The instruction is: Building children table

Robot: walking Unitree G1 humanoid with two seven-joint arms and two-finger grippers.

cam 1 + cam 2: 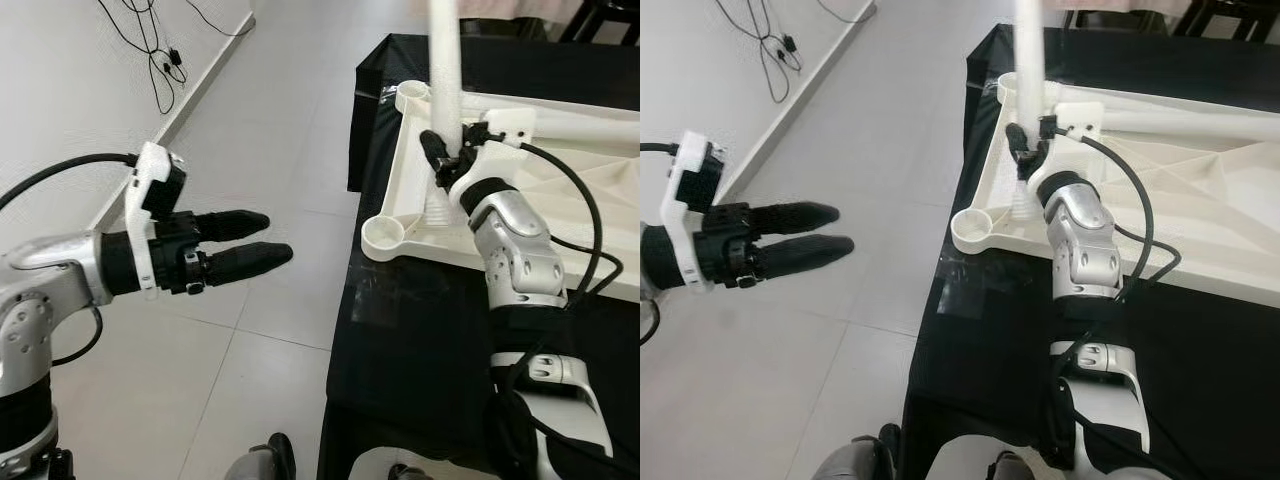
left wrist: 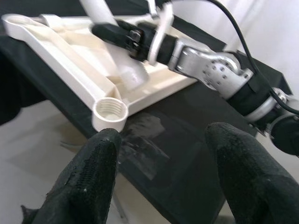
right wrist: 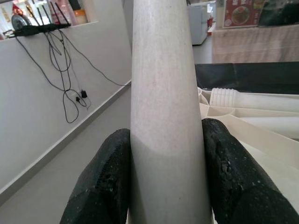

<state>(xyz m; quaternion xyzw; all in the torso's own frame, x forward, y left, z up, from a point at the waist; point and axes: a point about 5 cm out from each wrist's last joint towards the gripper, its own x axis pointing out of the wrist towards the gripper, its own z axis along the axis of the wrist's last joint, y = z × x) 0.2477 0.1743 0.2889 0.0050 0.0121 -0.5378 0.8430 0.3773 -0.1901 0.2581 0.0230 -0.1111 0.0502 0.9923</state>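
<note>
**Holding the leg upright over the tabletop**

Standing nearly upright, the white table leg [image 1: 446, 60] is pinched between the two black fingers [image 3: 105, 182] of the right gripper [image 1: 441, 152], which are closed against its sides low on the shaft. Its long axis runs straight up from the overturned white tabletop [image 1: 560, 200] that lies on the black cloth. The leg's threaded foot sits inside the tray, just beside the empty corner socket [image 1: 384, 234] at the near left corner and nearer the robot than the far left socket [image 1: 412, 97].

The left gripper [image 1: 240, 243] hovers over the floor, well apart from the table's edge, fingers spread a little and holding nothing. It points toward the near socket.

My reading: the next move depends on the leg staying vertical while its foot is carried toward a socket. The right arm is the one placed to do it; any tilt would likely cross the threads.
</note>
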